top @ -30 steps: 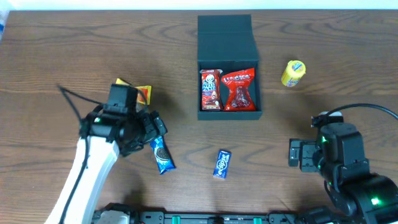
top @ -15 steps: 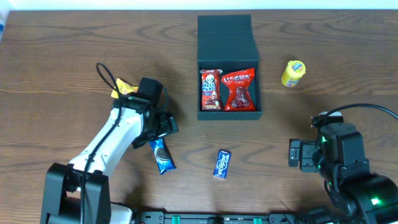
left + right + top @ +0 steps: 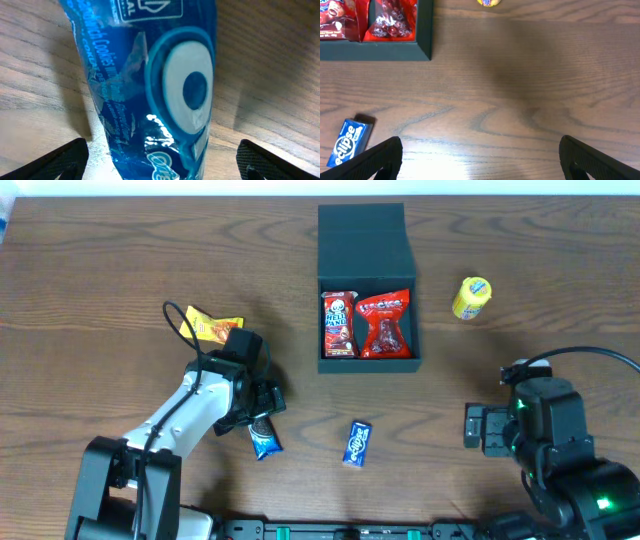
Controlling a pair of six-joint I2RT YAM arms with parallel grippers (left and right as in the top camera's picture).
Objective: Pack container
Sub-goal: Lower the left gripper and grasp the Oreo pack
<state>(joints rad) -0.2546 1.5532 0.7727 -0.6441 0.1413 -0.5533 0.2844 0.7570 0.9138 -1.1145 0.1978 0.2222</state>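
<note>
Blue shiny wrapping fills the left wrist view. The left gripper (image 3: pixel 258 408) has swung in from the left side of the table and come down over the cookie pack (image 3: pixel 160 90). That pack lies by the near edge, left of the middle, and it has not moved. A second ago the gripper was off to its left. Now the fingers stand wide apart, one on each side of the pack, and they hold nothing yet. I think the cookie pack is the next thing to go in, and the grab is about to start. The right gripper (image 3: pixel 480 430) has stayed by the near right corner, fingers spread wide, with nothing in it. The box (image 3: pixel 366 240) sits at the middle of the far edge with its lid up. A thin red pack (image 3: pixel 339 323) and a wide red pack (image 3: pixel 385 323) lie side by side in it. The gum pack (image 3: pixel 347 142), yellow snack (image 3: pixel 471 297) and orange pack (image 3: pixel 212 328) are not packed yet. The cookie pack says "Cookies", and the letters at its end look like "Ore". The gum pack says "eclipse". The other words are too small to read.
</note>
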